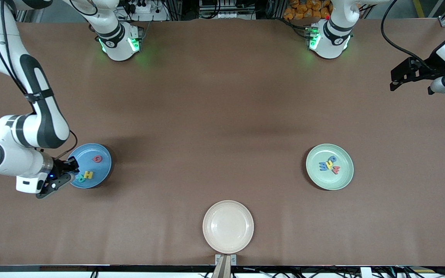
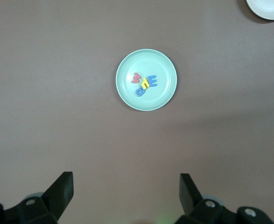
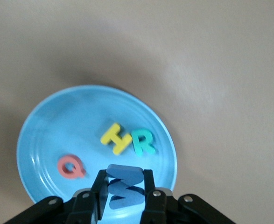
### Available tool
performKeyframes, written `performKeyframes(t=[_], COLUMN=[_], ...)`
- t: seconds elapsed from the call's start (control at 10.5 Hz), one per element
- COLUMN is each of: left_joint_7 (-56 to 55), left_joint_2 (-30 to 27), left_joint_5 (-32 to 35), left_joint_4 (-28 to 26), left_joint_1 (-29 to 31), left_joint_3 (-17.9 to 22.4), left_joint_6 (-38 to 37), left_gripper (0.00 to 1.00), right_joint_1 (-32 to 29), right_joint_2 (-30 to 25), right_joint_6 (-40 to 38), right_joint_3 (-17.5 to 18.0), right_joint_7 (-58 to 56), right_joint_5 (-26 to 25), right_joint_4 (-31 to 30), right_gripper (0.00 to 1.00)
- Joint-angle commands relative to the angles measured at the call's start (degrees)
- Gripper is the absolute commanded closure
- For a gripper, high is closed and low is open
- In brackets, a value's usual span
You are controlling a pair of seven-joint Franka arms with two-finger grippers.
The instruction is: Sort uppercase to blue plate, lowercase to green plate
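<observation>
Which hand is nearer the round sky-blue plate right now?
Right. The right hand is over the round sky-blue plate's rim, opening around the blue foam W; the left hand waits open at the table's other end.

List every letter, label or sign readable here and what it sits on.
"Q" red letter, on the blue plate.
"H" yellow letter, same plate.
"R" teal letter, same plate.
"W" blue letter, between the right gripper's fingers over that plate.
Four letters on the green plate: too small to read surely.
No printed labels or brands legible.
</observation>
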Motion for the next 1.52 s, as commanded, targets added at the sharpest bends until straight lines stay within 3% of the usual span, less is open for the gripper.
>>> performKeyframes(t=[0.0, 0.38, 0.57, 0.86, 1.14, 1.43], left_joint_7=[0.3, 0.0, 0.0, 0.0, 0.7, 0.9], left_joint_2=[-0.9, -1.0, -1.0, -0.9, -1.0, -1.0], left_joint_5=[-0.4, -0.4, -0.4, -0.4, 0.9, 1.9], left_joint_4=[-0.4, -0.4, -0.4, -0.2, 0.1, 0.3], left_joint_1=[0.2, 0.2, 0.2, 0.3, 0.3, 0.2], left_joint_3=[0.2, 0.2, 0.3, 0.4, 0.5, 0.4], left_joint_6=[-0.9, -1.7, -2.1, -2.1, -2.1, -2.0], left_gripper=[0.00, 0.00, 0.00, 0.00, 0.00, 0.00], right_joint_1=[-1.5, 1.1, 3.0, -0.3, 0.7, 9.7], right_joint_2=[-0.8, -2.9, -5.1, -8.1, -21.1, -27.3], right_joint_6=[-2.0, -5.5, -11.4, -18.7, -17.0, -22.1], right_joint_3=[1.2, 1.7, 1.9, 1.7, 1.0, -6.8], right_joint_7=[-0.6, 1.0, 8.4, 11.0, 12.3, 14.4], right_joint_5=[0.1, 0.2, 0.6, 3.5, 3.5, 3.5], right_joint_4=[0.0, 0.2, 0.2, -1.5, -14.9, -14.5], right_gripper=[0.00, 0.00, 0.00, 0.00, 0.00, 0.00])
